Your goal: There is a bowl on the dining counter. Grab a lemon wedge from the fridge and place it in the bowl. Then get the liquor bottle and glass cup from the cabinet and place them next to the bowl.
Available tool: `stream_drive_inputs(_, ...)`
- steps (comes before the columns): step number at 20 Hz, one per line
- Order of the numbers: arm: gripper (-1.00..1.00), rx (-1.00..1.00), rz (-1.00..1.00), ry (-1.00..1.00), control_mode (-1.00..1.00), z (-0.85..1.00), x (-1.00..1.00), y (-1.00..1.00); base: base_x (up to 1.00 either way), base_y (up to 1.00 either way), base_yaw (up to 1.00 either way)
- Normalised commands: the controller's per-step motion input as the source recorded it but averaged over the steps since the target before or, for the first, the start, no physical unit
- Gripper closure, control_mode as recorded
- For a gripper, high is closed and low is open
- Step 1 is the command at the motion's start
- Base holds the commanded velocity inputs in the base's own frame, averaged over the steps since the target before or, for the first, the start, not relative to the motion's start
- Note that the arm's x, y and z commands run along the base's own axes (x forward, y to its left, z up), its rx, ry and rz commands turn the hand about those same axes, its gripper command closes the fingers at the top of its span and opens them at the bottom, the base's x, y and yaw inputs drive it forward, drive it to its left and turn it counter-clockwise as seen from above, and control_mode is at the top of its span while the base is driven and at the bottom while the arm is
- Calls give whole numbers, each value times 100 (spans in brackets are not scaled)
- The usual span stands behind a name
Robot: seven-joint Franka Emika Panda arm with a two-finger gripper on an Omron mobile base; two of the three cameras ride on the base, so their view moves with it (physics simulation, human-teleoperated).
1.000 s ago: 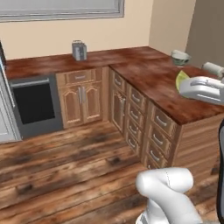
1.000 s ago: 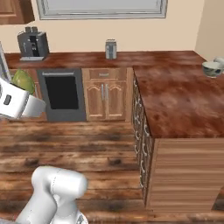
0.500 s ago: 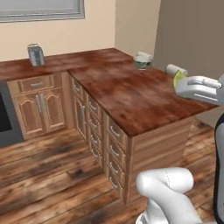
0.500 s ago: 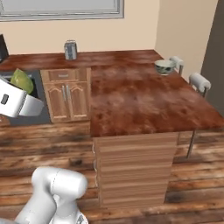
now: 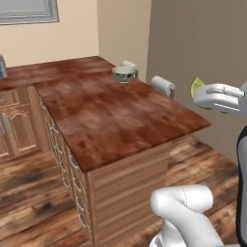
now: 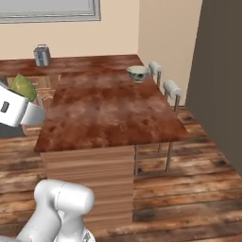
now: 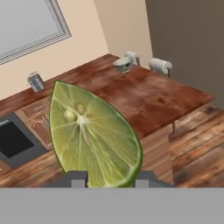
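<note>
A yellow-green lemon wedge [image 7: 94, 135] stands upright between my fingertips, close in the hand view; its tip also pokes out past the white hand in the left base view [image 5: 196, 86] and the right base view [image 6: 23, 86]. My gripper [image 7: 107, 180] is shut on the lemon wedge, held in the air well short of the counter. The bowl [image 5: 123, 73], pale green-white, sits near the far edge of the wooden dining counter [image 5: 116, 116]; the bowl [image 6: 138, 73] and bowl [image 7: 123, 64] look small and far off. Liquor bottle, glass cup and fridge are out of view.
Two white-topped stools [image 6: 171, 88] stand along the counter's far side by the dark wall. A metal canister [image 6: 42, 56] sits on the back counter under the window. A black oven front [image 7: 13, 140] is set in the lower cabinets. Wood floor lies open around the island.
The whole scene has slid sideways as the base drove and turned around the counter's end; the bowl and stools now appear nearer. The wedge stays in the gripper.
</note>
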Motion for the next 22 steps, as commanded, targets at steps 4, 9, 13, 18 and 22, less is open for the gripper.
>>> stream_drive_inputs(4, 100, 0, 0, 0, 100, 0, 0, 0, 43, -100, 0)
stream_drive_inputs(9, 100, 0, 0, 0, 100, 0, 0, 0, 54, -100, 0)
stream_drive_inputs(13, 100, 0, 0, 0, 100, 0, 0, 0, 61, -100, 10)
stream_drive_inputs(18, 100, 0, 0, 0, 100, 0, 0, 0, 58, -100, 27)
stream_drive_inputs(22, 100, 0, 0, 0, 100, 0, 0, 0, 55, -100, 37)
